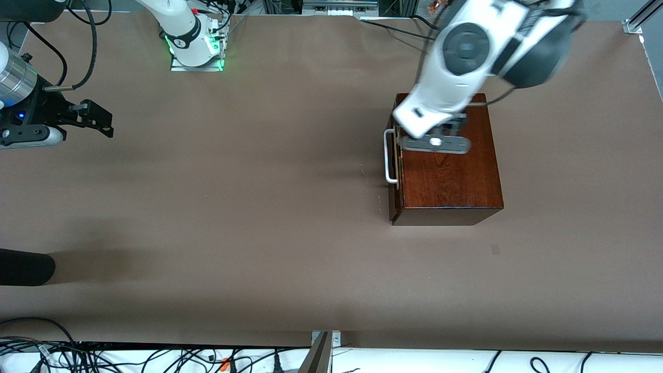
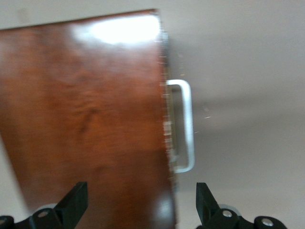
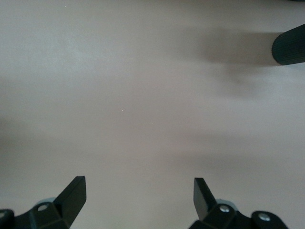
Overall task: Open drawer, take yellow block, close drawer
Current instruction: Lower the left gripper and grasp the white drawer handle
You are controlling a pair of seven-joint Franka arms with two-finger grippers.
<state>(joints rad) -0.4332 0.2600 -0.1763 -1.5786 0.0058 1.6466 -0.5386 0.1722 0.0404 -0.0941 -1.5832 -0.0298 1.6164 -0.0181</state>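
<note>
Hanging above the wooden box (image 1: 445,171), the left gripper (image 1: 445,132) has its fingers (image 2: 74,202) spread wide with nothing between them. In the left wrist view one fingertip sits over the glossy reddish-brown top of the box and the other over bare table next to the handle. The box stands toward the left arm's end of the table (image 1: 259,207), roughly midway between the edge where the arm bases stand and the edge nearest the front camera. Its drawer (image 1: 396,155) is shut or all but shut, its front sitting close against the box, and the white U-shaped bar handle (image 1: 389,156) projects from the side that faces the right arm's end of the table. The yellow block cannot be seen in any view.

The right arm waits at its own end of the table, well apart from the box. Its right gripper (image 1: 96,120) hangs over bare brown tabletop with its fingers (image 3: 71,195) spread apart and empty. A dark rounded object (image 1: 23,267) reaches in at the table's edge on that same end, nearer to the front camera than the right gripper.
</note>
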